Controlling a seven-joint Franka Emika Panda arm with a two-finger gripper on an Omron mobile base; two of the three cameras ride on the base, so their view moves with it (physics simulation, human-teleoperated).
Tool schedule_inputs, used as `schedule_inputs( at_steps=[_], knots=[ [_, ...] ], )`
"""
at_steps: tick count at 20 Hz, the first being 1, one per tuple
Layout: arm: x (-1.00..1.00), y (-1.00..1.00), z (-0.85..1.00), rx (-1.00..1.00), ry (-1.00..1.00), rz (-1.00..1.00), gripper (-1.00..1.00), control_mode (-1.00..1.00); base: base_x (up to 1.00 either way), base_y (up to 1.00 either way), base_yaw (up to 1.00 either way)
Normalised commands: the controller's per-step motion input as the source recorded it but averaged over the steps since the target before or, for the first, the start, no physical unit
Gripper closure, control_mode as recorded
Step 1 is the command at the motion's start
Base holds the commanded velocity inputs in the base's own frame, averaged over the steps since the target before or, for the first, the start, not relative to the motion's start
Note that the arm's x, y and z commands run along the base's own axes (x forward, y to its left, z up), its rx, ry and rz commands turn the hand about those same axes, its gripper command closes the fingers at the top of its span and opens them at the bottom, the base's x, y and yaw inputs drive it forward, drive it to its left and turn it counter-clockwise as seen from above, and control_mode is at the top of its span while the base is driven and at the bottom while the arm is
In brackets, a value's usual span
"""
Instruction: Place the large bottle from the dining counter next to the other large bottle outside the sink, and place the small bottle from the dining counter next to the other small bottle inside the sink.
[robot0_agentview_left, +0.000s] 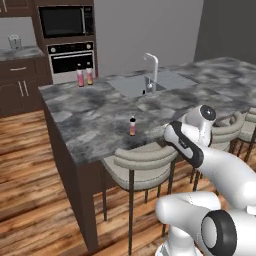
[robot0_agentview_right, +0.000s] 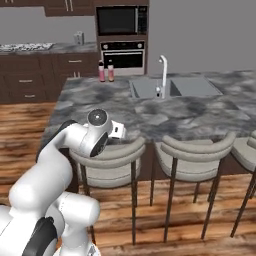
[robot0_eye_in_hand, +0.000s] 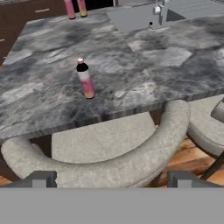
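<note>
The gripper (robot0_eye_in_hand: 109, 179) hangs over the curved back of a grey stool (robot0_eye_in_hand: 131, 162) at the near edge of the dining counter (robot0_eye_in_hand: 43, 109), jaws spread as wide as they go, nothing between them, its two dark finger tips (robot0_eye_in_hand: 41, 179) poking up at the bottom of the hand view. And there stands the small bottle (robot0_eye_in_hand: 85, 79), upright on the marbled stone just beyond the stool, pink fading to yellow at the base under a dark neck and pale pinkish cap, well apart from the gripper. In the left base view the same small bottle (robot0_agentview_left: 132, 126) sits near the counter's front edge, with the arm's white wrist just to its right. Farther back, the sink (robot0_agentview_left: 131, 84) lies sunk in the counter with its tall silver faucet (robot0_agentview_left: 153, 67) arching over it, and a tiny dark shape at the faucet's foot (too small to make out). At the far edge, left of the sink, two large bottles (robot0_agentview_left: 84, 75) stand upright side by side.
</note>
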Motion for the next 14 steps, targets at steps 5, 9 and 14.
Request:
schedule_inputs(
  at_steps=[5, 9, 14],
  knots=[
    [0.0, 0.0, 0.0, 0.0, 0.0, 0.0, -1.0, 1.0, 0.0, -0.72, 0.33],
    [0.0, 0.0, 0.0, 0.0, 0.0, 0.0, -1.0, 1.0, 0.08, -0.53, 0.32],
    [0.0, 0.0, 0.0, 0.0, 0.0, 0.0, -1.0, 1.0, 0.22, -0.06, 0.15]
  ],
)
